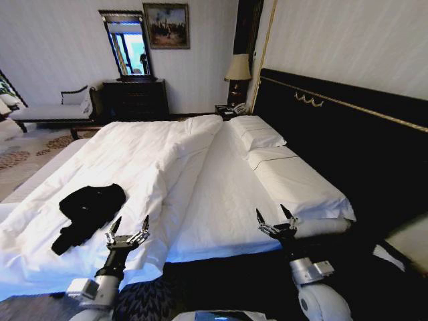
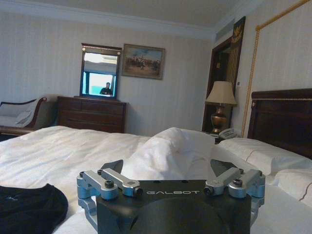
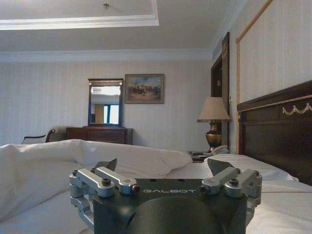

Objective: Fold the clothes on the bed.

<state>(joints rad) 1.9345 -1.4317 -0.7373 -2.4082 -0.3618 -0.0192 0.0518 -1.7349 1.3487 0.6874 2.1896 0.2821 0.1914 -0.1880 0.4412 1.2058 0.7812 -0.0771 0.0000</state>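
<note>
Clothes, head view: black T-shirt (image 1: 87, 210) lies crumpled on the white duvet near the bed's (image 1: 221, 200) near edge, on the robot's left side, well apart from the pillows (image 1: 264, 137).
Left gripper, head view: left gripper (image 1: 128, 226) hovers over the duvet edge just beside the shirt, to its right, fingers spread wide, holding nothing.
Right gripper, head view: right gripper (image 1: 273, 215) hovers above the bare sheet near the closest pillow, fingers wide apart and empty.
Room, head view: dark headboard (image 1: 348, 134) runs along the right; a dresser (image 1: 134, 99) with a mirror (image 1: 127, 43) stands at the far wall.
Left wrist view: left gripper (image 2: 168, 168) open wide over the duvet; the black shirt (image 2: 29, 207) lies just beside it; a lamp (image 2: 220, 105) stands beyond.
Right wrist view: right gripper (image 3: 163, 165) open wide over white bedding, headboard (image 3: 278, 126) alongside.
</note>
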